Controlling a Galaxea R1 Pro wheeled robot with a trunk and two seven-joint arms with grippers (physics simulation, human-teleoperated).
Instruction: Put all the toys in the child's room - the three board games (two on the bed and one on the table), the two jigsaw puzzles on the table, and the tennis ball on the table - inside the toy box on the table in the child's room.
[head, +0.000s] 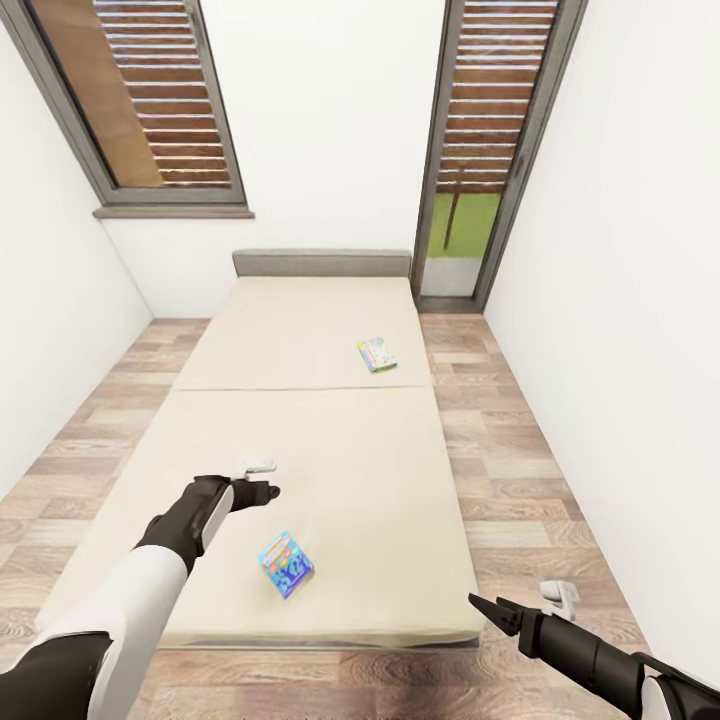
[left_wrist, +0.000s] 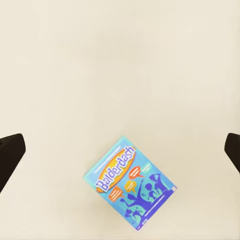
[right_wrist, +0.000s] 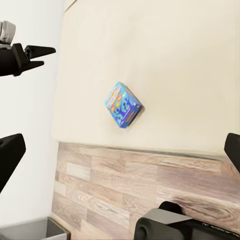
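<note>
Two board games lie on the bed (head: 300, 440) in my head view: a blue one (head: 286, 564) near the foot edge, close to me, and a paler one (head: 377, 354) farther up, on the panel nearer the headboard. I judge I am at the fetching step for the bed's games, with nothing lifted yet. My left gripper (head: 262, 480) hangs above the mattress just beyond the blue box, forearm reaching forward, palm turned down. My right gripper (head: 490, 607) sits low off the bed's corner, over the wood floor (head: 520, 470), pointing back toward the bed.

From my left wrist, the blue box (left_wrist: 130, 182) reads "Balderdash" and lies flat and askew on the cream surface, off the midline between my fingers. Both dark fingertips (left_wrist: 10, 152) show at the picture's edges, spread wide with nothing between them. Next I would need to shift over the box, turn the wrist to square with its short sides, then descend.

From my right wrist, the same box (right_wrist: 123, 104) lies near the mattress edge, and my left gripper (right_wrist: 42, 55) hovers apart from it. My right fingers (right_wrist: 9, 157) are likewise spread and empty.
</note>
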